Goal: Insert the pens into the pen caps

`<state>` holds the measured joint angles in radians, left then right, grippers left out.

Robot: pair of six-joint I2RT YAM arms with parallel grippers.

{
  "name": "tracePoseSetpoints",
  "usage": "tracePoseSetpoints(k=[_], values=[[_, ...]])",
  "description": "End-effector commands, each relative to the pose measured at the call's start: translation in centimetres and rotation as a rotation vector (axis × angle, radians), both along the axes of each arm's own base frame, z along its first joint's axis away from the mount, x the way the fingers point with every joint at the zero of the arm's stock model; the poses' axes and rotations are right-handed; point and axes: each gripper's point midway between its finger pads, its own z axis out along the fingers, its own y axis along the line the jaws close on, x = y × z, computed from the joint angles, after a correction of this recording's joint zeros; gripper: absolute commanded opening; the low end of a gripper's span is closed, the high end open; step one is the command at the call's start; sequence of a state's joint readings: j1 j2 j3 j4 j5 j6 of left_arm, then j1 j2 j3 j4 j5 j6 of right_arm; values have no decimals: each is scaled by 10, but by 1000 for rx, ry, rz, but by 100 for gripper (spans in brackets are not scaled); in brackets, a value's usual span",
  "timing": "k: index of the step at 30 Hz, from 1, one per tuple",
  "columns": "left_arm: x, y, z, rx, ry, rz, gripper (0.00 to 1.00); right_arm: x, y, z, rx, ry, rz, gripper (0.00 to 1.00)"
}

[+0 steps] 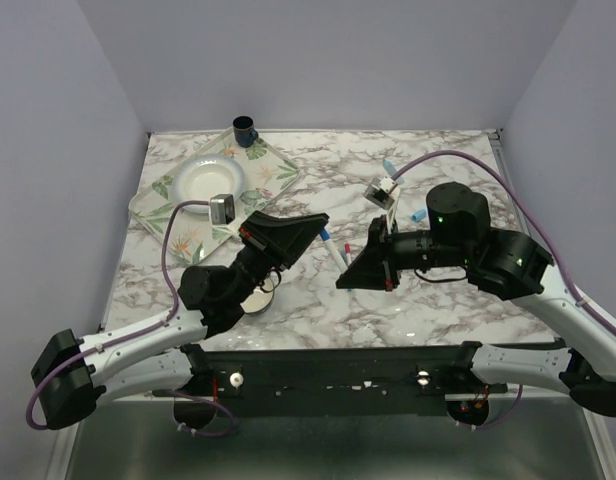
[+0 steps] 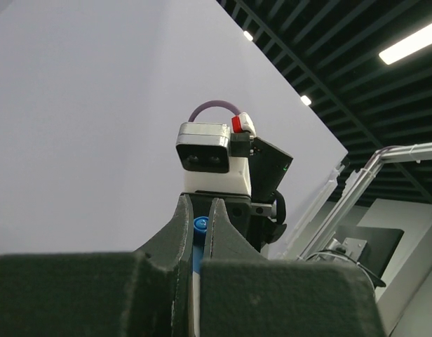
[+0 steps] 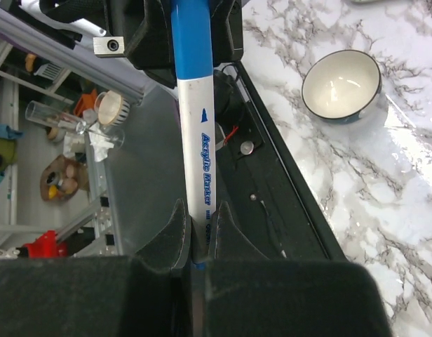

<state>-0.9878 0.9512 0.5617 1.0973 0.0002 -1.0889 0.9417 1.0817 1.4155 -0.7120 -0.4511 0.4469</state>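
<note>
Right gripper clamped on white pen, left gripper closed around its blue cap, both held above marble tabletop, bowl resting there.

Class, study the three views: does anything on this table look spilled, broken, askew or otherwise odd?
Nothing looks spilled or damaged. Only the leaf-patterned tray lies askew to the edges of the table, a dark cup at its far corner. The left gripper and right gripper both grip one blue-ended pen.

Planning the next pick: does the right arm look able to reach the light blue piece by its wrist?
Probably not yet: the right gripper is shut on the blue marker; the light blue piece lies uncovered.
</note>
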Motion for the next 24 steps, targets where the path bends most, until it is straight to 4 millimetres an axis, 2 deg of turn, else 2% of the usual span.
tracePoseSetpoints(k=[1,3,4,7,8,11,15,18,19,20,21,22,23,24], values=[[-112,-62,-117,398,-4,-587,0,56,-35,286,1062,-604,-302,1],[-113,-63,-119,400,-4,-588,0,59,-32,278,1063,-586,-294,1],[-114,-63,-117,391,-7,-591,0,58,-35,281,1085,-587,-291,1],[-115,-65,-120,385,25,-604,0,67,-25,276,1030,-592,-301,1],[-115,-66,-114,377,20,-610,0,70,-23,275,1010,-596,-306,1],[-114,-69,-111,399,20,-599,0,81,-14,257,961,-593,-325,1],[-108,-65,-111,403,39,-554,2,82,-4,242,907,-603,-285,1],[-99,-59,-92,387,18,-511,18,82,3,225,821,-616,-255,1],[-94,-57,-90,412,31,-488,21,83,6,214,781,-618,-247,1],[-88,-55,-71,404,-12,-440,25,82,7,206,760,-613,-238,1],[-84,-53,-64,414,-14,-410,42,79,9,187,727,-596,-212,1],[-79,-49,-67,461,4,-376,51,79,10,173,686,-593,-204,1],[-71,-45,-45,456,-38,-310,58,78,11,160,662,-583,-195,1],[-68,-42,-40,476,-52,-277,66,82,13,135,617,-553,-203,1]])
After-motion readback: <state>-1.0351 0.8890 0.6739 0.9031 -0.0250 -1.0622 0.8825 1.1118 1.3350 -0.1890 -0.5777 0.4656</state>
